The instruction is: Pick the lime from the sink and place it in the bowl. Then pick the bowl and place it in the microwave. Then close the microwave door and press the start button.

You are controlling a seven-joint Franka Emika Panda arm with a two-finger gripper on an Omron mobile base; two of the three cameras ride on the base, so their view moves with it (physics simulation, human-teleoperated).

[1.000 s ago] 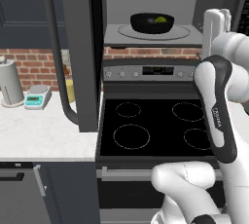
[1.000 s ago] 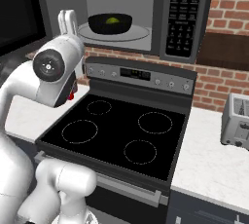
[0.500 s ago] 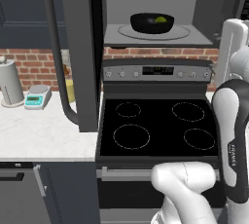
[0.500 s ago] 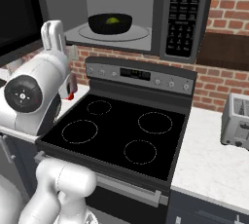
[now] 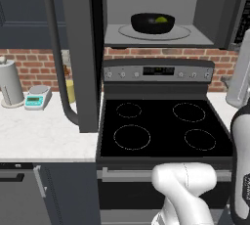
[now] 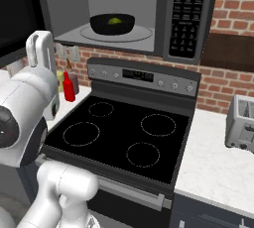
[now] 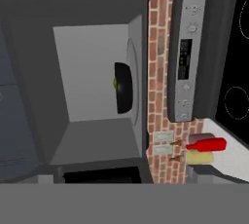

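We see the bowl (image 5: 153, 23) on the glass turntable (image 6: 117, 34) inside the microwave (image 5: 161, 11), w/ the lime (image 6: 115, 21) resting in it. The microwave door (image 5: 80, 53) stands wide open, swung out to the left over the counter (image 5: 44, 133) — its curved handle (image 5: 58, 67) faces us. Gripper state: we can't tell. Stove (image 6: 124, 135) sits directly below.

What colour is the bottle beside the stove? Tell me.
Red: the bottle on the counter left of the stove shows best in the right base view.
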